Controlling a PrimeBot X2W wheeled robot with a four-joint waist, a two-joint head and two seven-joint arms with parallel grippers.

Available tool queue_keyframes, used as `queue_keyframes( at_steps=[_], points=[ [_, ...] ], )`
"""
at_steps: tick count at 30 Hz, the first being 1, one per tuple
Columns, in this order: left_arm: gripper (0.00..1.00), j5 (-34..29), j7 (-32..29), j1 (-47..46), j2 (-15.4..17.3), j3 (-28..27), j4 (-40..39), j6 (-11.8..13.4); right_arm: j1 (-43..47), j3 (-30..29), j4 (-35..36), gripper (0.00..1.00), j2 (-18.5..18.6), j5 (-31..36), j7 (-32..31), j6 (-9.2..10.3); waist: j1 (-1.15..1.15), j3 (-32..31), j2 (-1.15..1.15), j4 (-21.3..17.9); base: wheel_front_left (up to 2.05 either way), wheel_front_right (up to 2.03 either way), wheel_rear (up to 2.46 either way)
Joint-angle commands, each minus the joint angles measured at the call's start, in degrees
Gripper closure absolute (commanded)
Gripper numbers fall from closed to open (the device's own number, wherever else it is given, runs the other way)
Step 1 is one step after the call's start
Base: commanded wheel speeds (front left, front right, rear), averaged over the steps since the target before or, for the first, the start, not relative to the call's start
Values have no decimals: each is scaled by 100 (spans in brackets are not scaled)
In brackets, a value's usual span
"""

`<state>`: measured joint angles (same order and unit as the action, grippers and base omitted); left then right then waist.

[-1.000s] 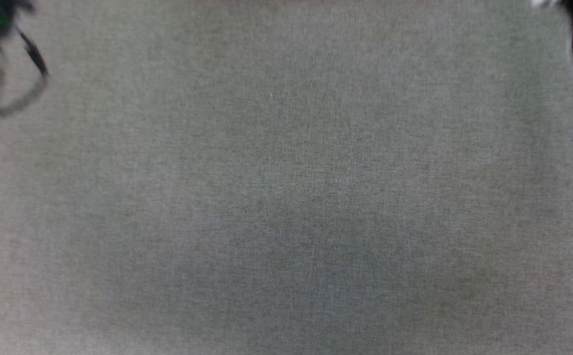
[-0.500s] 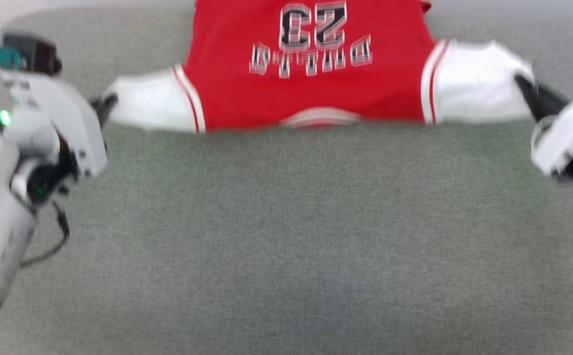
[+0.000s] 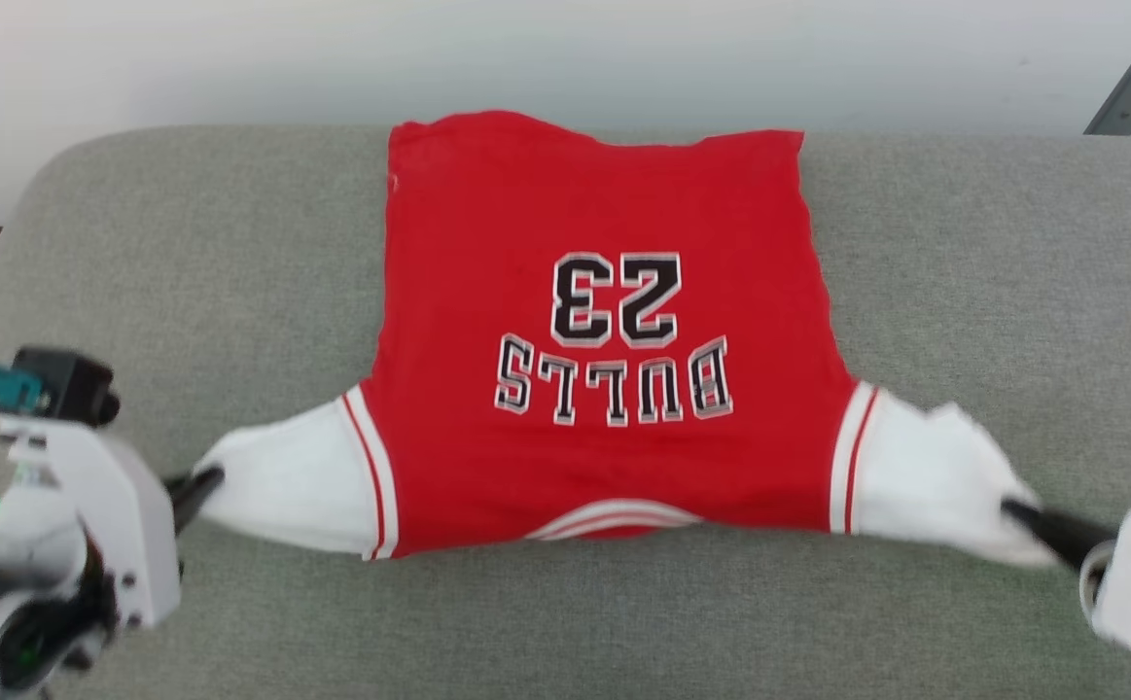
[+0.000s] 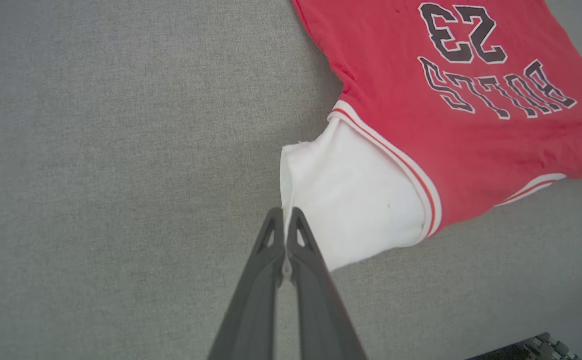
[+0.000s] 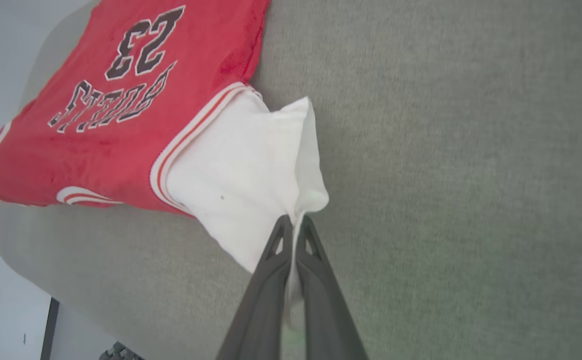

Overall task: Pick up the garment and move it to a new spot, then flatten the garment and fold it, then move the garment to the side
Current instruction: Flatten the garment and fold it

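Red jersey [image 3: 604, 321], likely soft, light and limp, lies print-up on the grey table [image 3: 186, 243], drawn out by its white sleeves [image 3: 293, 476]. Left fingers [image 4: 258, 285] are clamped on one sleeve's edge, right fingers [image 5: 265, 280] on the other; hems look the surest hold.

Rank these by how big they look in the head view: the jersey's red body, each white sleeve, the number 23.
1. red body: largest by far.
2. white sleeve on the robot's left and white sleeve on the robot's right: look alike, not ranked apart.
3. number 23: smallest.
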<state>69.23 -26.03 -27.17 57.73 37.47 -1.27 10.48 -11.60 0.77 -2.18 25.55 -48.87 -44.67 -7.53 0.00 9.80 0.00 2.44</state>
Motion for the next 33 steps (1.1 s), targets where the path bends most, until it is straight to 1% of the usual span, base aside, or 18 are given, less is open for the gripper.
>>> queue_keyframes(
  at_steps=[1,4,7,8,9,12,14,17,19,22,25,26,27,28,29,31,33],
  points=[
    [100,71,-12,123,85,-44,-139,99,150,-74,107,100,-27,17,-101,9,0,-17,0,2,0,0,0],
    [100,314,-31,721,495,-113,-791,518,707,-397,593,100,-167,83,-646,9,0,9,0,11,0,0,0],
    [100,475,103,1167,795,-190,-1266,823,1191,-662,1028,100,-362,146,-1128,9,0,60,0,26,0,0,0],
    [100,566,260,1426,903,-240,-1440,980,1476,-801,1264,100,-537,171,-1441,9,0,103,0,35,0,0,0],
    [100,566,260,1426,903,-240,-1440,980,1476,-801,1264,100,-537,171,-1441,9,0,103,0,35,0,0,0],
    [100,630,459,1740,1046,-275,-1614,1148,1789,-1007,1585,100,-746,269,-1816,9,0,178,0,43,0,0,0],
    [100,582,607,1887,1067,-272,-1654,1209,1847,-1095,1754,100,-861,464,-1857,9,0,242,0,40,0,0,0],
    [100,464,768,2015,943,-172,-1573,1193,1878,-1068,1757,100,-1036,805,-1759,9,0,333,0,38,0,0,0],
    [100,365,834,2016,834,-96,-1474,1123,1791,-988,1635,100,-1145,1049,-1560,9,0,379,0,33,0,0,0],
    [100,229,909,1907,646,-5,-1280,1051,1627,-786,1339,100,-1216,1365,-1184,9,0,433,0,25,0,0,0],
    [100,55,965,1786,476,88,-1118,964,1481,-552,911,99,-1174,1634,-839,9,0,457,0,26,0,0,0],
    [100,18,973,1755,426,116,-1071,938,1433,-487,754,71,-1168,1679,-736,10,0,461,0,28,0,0,0],
    [100,-41,998,1714,382,144,-1024,918,1380,-416,613,49,-1153,1699,-649,10,0,465,0,30,0,0,0],
    [100,-63,1009,1671,319,161,-989,880,1335,-350,495,18,-1140,1709,-578,10,0,465,0,31,0,0,0],
    [100,-102,1044,1654,268,182,-966,853,1306,-302,397,0,-1130,1702,-521,10,0,465,0,31,0,0,0],
    [100,-162,1102,1624,188,211,-911,811,1237,-221,325,0,-1064,1668,-474,13,0,463,0,29,0,0,0],
    [100,-189,1147,1615,125,232,-876,764,1195,-264,382,0,-971,1604,-436,24,0,465,0,24,0,0,0]
  ],
)
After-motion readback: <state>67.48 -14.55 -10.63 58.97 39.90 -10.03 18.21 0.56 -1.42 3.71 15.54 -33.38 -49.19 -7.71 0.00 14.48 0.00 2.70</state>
